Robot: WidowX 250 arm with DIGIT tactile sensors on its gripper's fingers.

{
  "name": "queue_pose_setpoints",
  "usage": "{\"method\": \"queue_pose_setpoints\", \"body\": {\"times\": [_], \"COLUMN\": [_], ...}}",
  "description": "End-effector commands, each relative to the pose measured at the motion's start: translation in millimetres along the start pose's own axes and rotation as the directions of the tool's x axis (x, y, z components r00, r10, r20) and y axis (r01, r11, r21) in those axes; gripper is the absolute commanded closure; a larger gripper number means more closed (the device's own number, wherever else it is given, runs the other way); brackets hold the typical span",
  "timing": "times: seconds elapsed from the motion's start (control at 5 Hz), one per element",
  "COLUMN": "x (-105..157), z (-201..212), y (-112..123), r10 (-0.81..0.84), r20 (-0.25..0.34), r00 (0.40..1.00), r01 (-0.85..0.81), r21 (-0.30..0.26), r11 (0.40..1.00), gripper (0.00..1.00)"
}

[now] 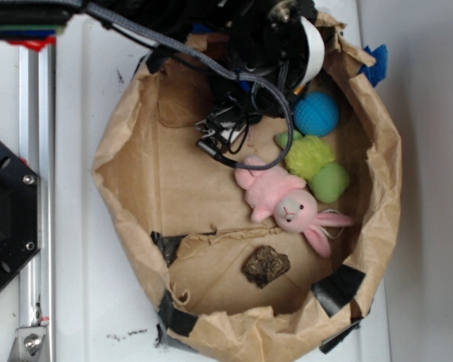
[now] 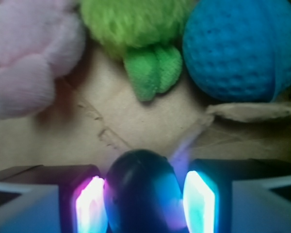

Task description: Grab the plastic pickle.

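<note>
In the wrist view, the plastic pickle [image 2: 140,187] is a glossy dark oblong whose rounded end sticks out between my two lit pads. My gripper [image 2: 145,204] is shut on it, with a pad against each side. It sits just above the brown paper floor of the bag [image 2: 150,121]. In the exterior view my gripper [image 1: 220,134] is low inside the paper bag [image 1: 136,188], at its upper middle. There the arm and its cables hide the pickle.
A blue textured ball [image 2: 237,48] [image 1: 315,113], a fuzzy lime-green plush [image 2: 136,29] [image 1: 313,158] and a pink plush bunny [image 2: 29,53] [image 1: 283,197] lie just ahead of the gripper. A dark brown lump [image 1: 266,265] sits near the bag's lower wall. A metal rail [image 1: 32,188] runs along the left.
</note>
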State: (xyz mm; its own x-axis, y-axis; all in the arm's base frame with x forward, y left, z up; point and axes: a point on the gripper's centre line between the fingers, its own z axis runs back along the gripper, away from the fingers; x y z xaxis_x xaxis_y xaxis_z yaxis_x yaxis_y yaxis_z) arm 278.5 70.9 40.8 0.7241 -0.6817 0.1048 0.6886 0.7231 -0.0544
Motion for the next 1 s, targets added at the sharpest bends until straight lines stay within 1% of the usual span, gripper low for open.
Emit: {"method": "queue_pose_setpoints", "body": {"times": [0.0, 0.2, 0.4, 0.6, 0.8], "x": [51, 63, 73, 76, 75], "z": [90, 106, 116, 116, 111], "y": [-45, -59, -60, -60, -55], "r10": [0.258, 0.512, 0.664, 0.718, 0.723], "r20": [0.280, 0.282, 0.342, 0.355, 0.346], "r00": [0.925, 0.811, 0.665, 0.599, 0.599], "r01": [-0.277, -0.515, -0.705, -0.762, -0.765], "r21": [0.028, -0.069, -0.006, -0.022, -0.020], "r11": [0.961, 0.854, 0.709, 0.647, 0.644], "gripper": [1.00, 1.00, 1.00, 1.00, 1.00]}}
